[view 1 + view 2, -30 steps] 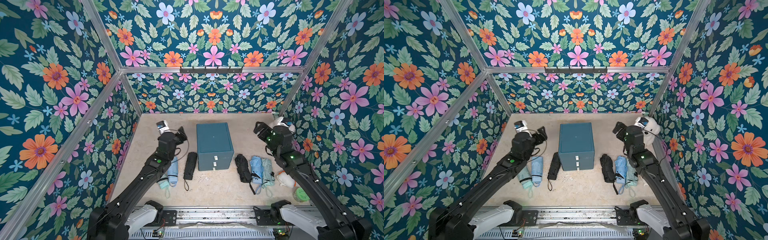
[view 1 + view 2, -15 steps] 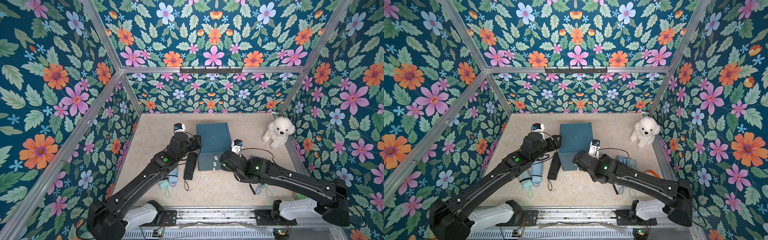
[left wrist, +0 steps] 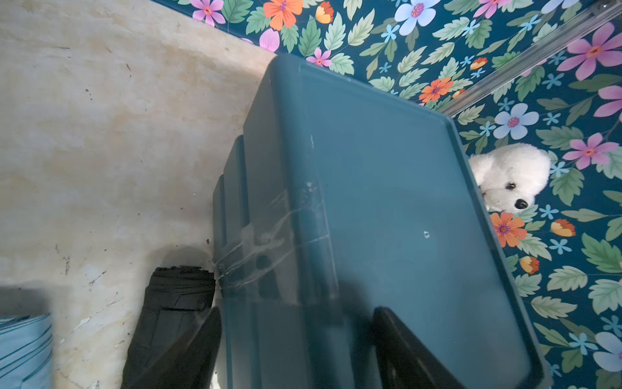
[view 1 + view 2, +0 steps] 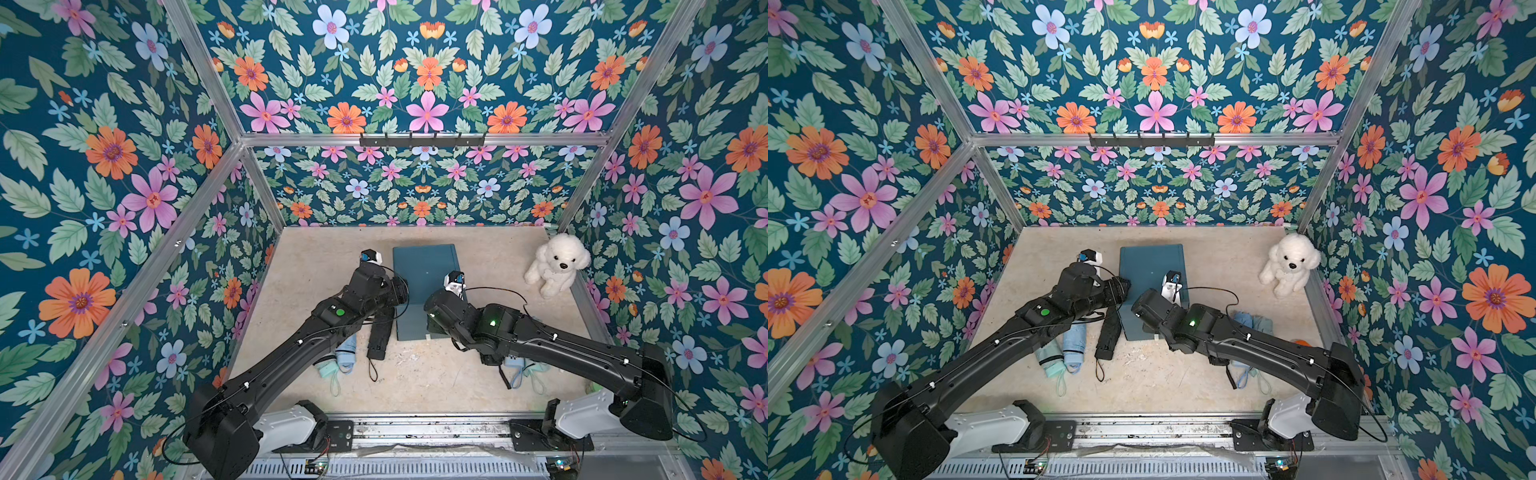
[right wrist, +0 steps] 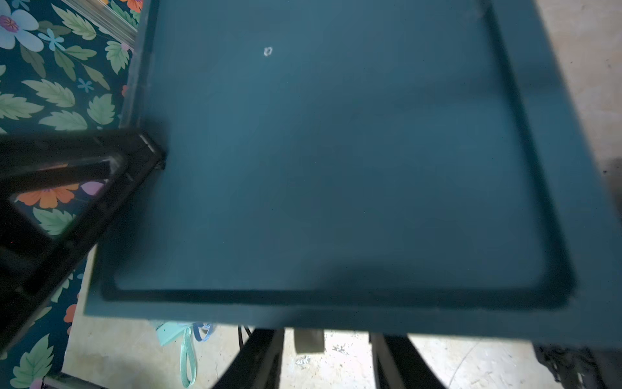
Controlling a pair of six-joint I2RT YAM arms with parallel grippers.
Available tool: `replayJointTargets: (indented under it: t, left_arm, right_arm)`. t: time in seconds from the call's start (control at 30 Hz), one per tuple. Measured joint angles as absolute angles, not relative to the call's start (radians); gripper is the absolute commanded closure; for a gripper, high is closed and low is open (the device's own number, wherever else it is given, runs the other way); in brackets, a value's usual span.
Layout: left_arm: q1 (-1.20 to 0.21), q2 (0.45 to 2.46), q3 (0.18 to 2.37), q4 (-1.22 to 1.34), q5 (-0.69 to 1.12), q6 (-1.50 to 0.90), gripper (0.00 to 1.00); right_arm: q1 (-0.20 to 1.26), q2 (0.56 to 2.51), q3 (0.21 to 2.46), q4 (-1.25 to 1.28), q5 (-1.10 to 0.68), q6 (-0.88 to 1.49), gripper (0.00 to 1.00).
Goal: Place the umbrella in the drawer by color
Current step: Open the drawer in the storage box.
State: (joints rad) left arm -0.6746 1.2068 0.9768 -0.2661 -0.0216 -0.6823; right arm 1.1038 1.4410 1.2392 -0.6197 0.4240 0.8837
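Observation:
The teal drawer cabinet stands mid-floor, drawers closed. Left of it lie a black umbrella, a light blue umbrella and a mint umbrella. More folded umbrellas, light blue and mint, lie to the right, partly under the right arm. My left gripper is open, its jaws straddling the cabinet's upper left edge. My right gripper hangs at the cabinet's front, open, with a small drawer handle between its jaws, untouched.
A white plush dog sits in the back right corner. An orange object shows by the right wall behind the right arm. Floral walls close in three sides. A metal rail runs along the front.
Both arms swung in from the sides to the cabinet, the right one from the far right wall to its front. Both pairs of jaws have narrowed.

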Motion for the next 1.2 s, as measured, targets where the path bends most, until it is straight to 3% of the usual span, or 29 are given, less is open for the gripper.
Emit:
replayJointTargets:
  t: [0.33,0.47,0.83,1.2]
  left_arm:
    - [-0.675,1.236,0.988,-0.239,-0.03,-0.672,0.37]
    - [-0.675,1.248,0.994,-0.232,-0.051,-0.67,0.4]
    - [-0.676,1.255,0.953,-0.159,-0.055,-0.73,0.48]
    - [-0.676,1.258,0.91,-0.086,-0.083,-0.822,0.52]
  right_arm:
    - [1.101,1.49,1.286,-0.618,0.398,0.86,0.93]
    - [1.1,1.494,1.287,-0.61,0.401,0.854,1.0]
    - [1.116,1.443,1.207,-0.549,0.413,0.854,1.0]
    - [1.303,1.325,1.11,-0.606,0.466,0.969,1.0]
